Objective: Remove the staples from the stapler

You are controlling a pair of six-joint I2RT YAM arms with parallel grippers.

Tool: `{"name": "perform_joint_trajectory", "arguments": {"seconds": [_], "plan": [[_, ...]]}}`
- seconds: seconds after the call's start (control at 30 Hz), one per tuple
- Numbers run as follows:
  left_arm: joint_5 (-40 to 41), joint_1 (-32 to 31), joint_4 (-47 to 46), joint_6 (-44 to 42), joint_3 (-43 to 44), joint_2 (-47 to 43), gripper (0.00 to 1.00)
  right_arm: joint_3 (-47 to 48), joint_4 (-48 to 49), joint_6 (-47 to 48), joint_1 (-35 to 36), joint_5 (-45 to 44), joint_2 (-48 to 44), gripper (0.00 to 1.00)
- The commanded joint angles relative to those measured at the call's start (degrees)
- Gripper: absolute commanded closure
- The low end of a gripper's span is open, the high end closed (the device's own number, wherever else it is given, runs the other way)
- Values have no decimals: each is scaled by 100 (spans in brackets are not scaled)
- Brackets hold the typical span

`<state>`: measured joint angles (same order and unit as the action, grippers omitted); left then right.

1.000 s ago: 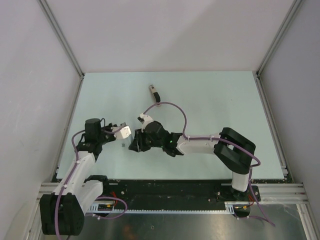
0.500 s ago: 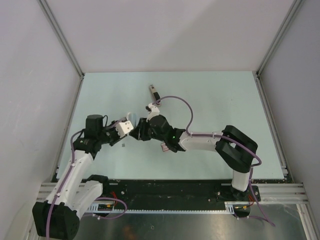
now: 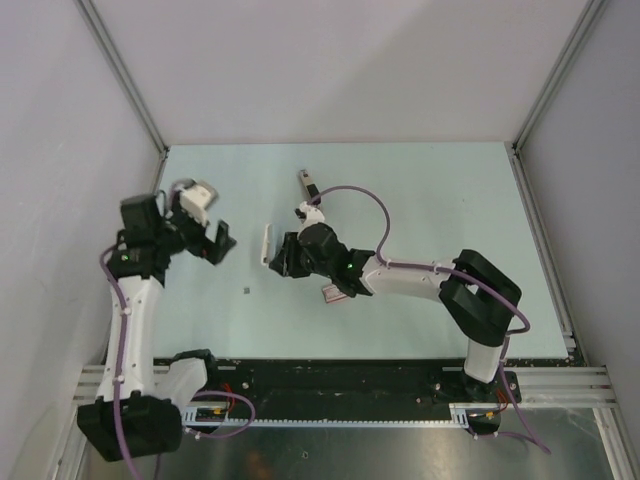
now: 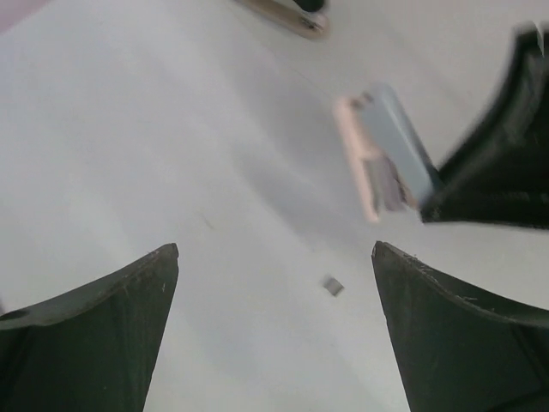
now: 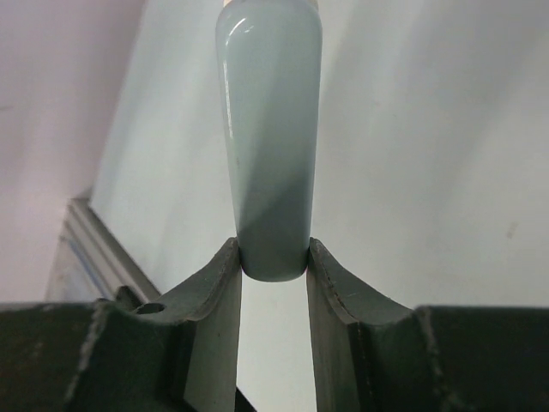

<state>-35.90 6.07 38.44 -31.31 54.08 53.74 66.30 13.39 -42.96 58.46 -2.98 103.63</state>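
One end of pale grey-blue rounded bar pinched by right gripper; free end juts out, other pincer moving away from it. Left gripper, left of bar, spread, empty. Narrow beige and black tool lies beyond bar, untouched.

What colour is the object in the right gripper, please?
Pale blue-grey; the object shows best in the right wrist view.
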Motion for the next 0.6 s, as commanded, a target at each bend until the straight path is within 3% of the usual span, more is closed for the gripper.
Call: {"name": "perform_joint_trajectory", "arguments": {"seconds": [0.0, 0.4, 0.57], "plan": [[-683, 728, 3, 1090, 788, 369, 1, 792, -1596, 513, 215, -432, 193, 100], [-594, 806, 10, 1368, 710, 168, 1, 3392, -5136, 1236, 806, -1179, 1978, 100], [-438, 810, 13, 1389, 626, 69, 0, 3770, -5465, 1290, 942, -1490, 2220, 100]]}}
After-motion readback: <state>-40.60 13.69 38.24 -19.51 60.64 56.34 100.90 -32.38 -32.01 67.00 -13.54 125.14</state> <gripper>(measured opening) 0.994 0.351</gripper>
